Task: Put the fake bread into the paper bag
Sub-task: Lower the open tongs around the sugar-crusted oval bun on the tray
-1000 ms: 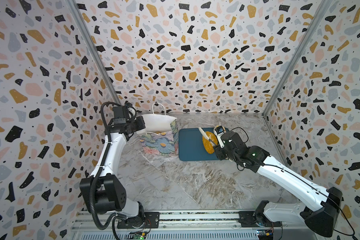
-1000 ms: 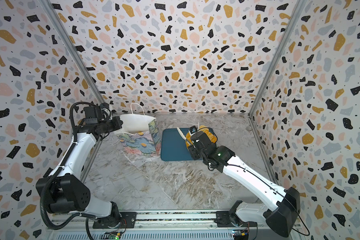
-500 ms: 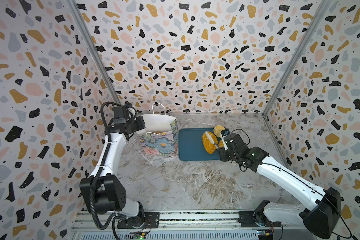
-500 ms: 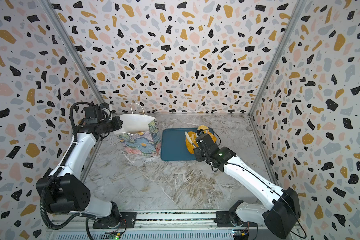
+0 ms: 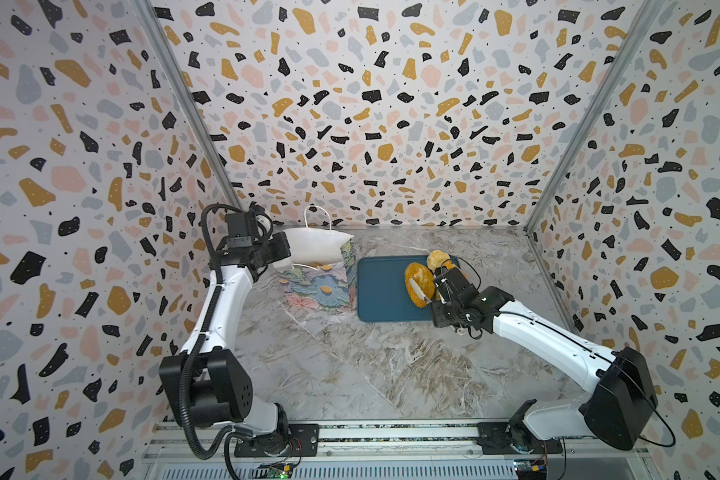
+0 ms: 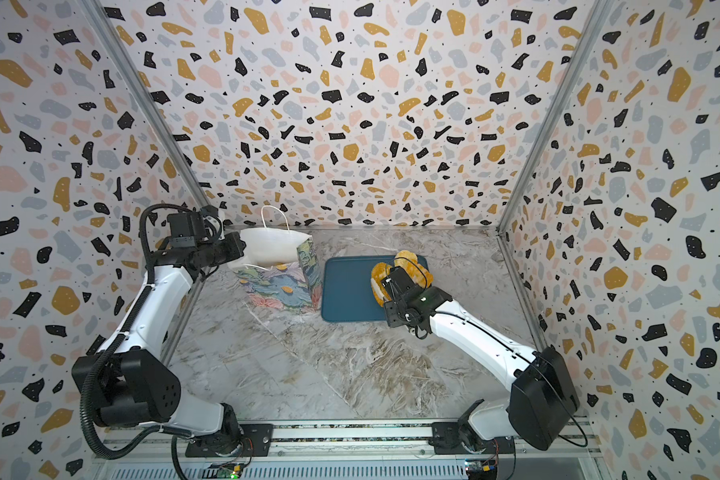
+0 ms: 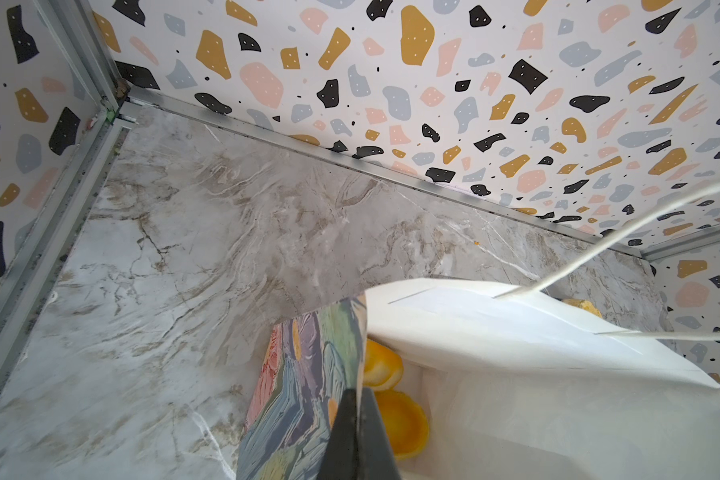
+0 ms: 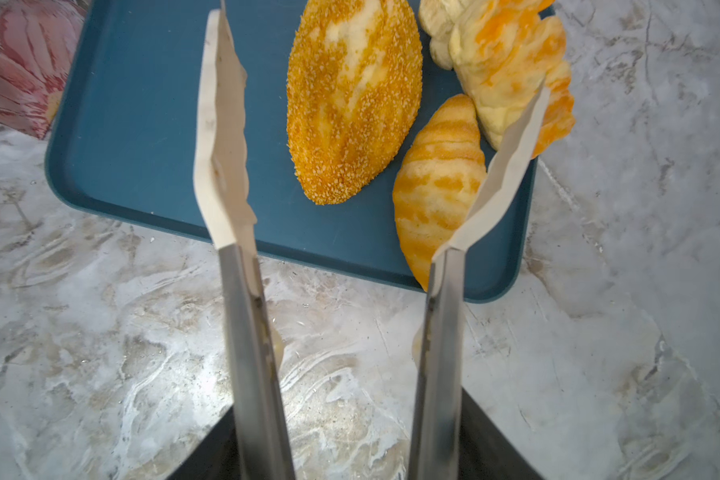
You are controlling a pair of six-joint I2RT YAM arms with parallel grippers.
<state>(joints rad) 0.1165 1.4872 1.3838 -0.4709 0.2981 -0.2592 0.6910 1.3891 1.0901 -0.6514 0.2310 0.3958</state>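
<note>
**Pinching the paper bag (image 5: pixel 321 286) on one side, tongs (image 8: pixel 246 316) spread over the tray (image 8: pixel 142 124) on the other**

The left gripper (image 7: pixel 356 415) is closed tight on the rim of the paper bag. The flowered outside lies on one side of its fingers and the white inside on the other. The bag stands on the marble-patterned table (image 5: pixel 350 374) towards the back left in both top views. It is just beside the left edge of the dark-blue tray, and its mouth gapes. In the left wrist view two orange pieces of bread (image 7: pixel 404 424) lie inside the bag, right by the clamped rim.

The right gripper (image 5: pixel 443 286) grips a pair of metal tongs with white tips. The tips stand well apart and carry nothing. They hang over the right part of the tray, where four more pieces lie close together:

- a big seeded loaf (image 8: pixel 352 99)
- a striped roll (image 8: pixel 437 183) just beside the loaf
- a pale shell-shaped bun (image 8: pixel 512 70) against the roll's far end
- a pale bumpy bun (image 8: pixel 435 25) tucked behind

In the right wrist view the loaf sits between the two tips. One tip crosses in front of the roll and the shell-shaped bun, and whether it touches them cannot be told.
</note>
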